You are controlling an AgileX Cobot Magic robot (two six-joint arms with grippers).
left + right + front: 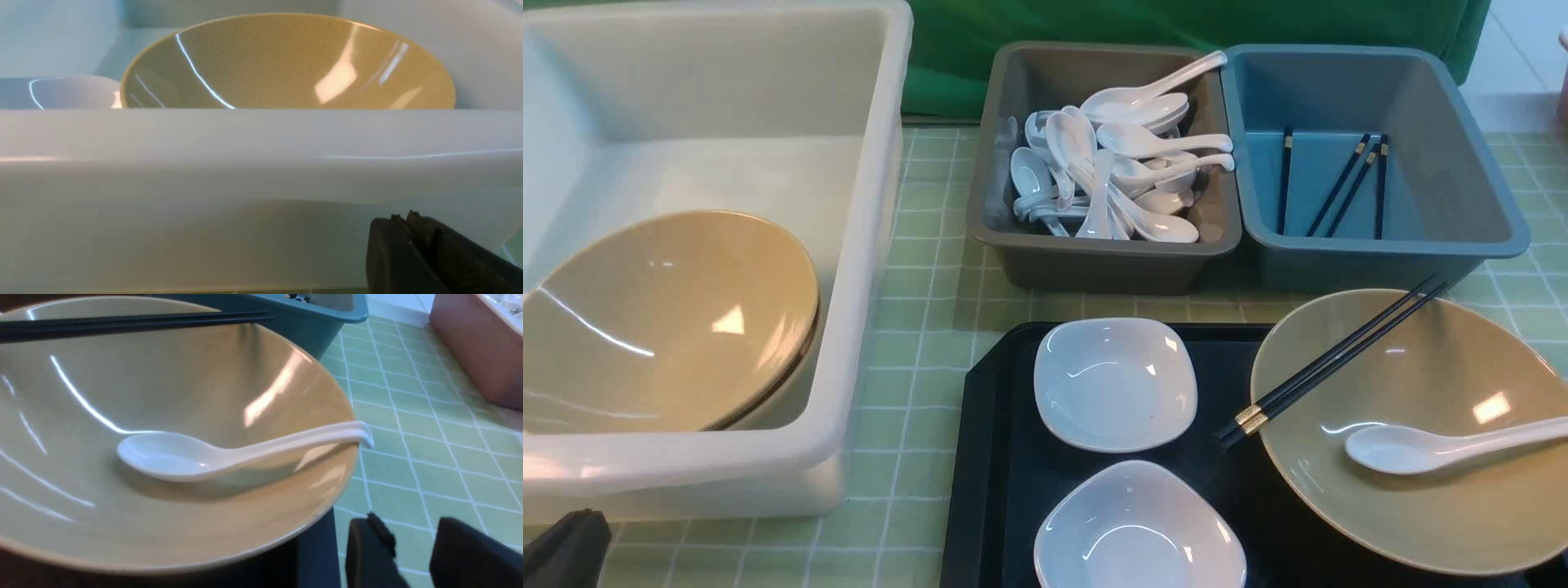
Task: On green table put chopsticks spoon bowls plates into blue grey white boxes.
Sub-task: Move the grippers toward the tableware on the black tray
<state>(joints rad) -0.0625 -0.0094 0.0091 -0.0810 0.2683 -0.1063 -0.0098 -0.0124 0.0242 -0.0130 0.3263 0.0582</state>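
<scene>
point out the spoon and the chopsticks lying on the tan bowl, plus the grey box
loose spoon point(1392, 449): front view, middle of its scoop
loose chopsticks point(1252, 418): front view, gold band near the thick end
grey box point(1094, 265): front view, outside of its near wall

spoon point(1388, 449) handle cut off at edge, lower plate point(1139, 531) cropped

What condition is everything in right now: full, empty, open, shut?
white box: holds a tilted tan bowl.
grey box: piled with white spoons.
blue box: four chopsticks lying inside.
plates: two, empty, on the black tray.
second bowl: upright, spoon inside, chopstick pair across its rim.
left tool: shut, holding nothing.
right tool: open, holding nothing.
</scene>
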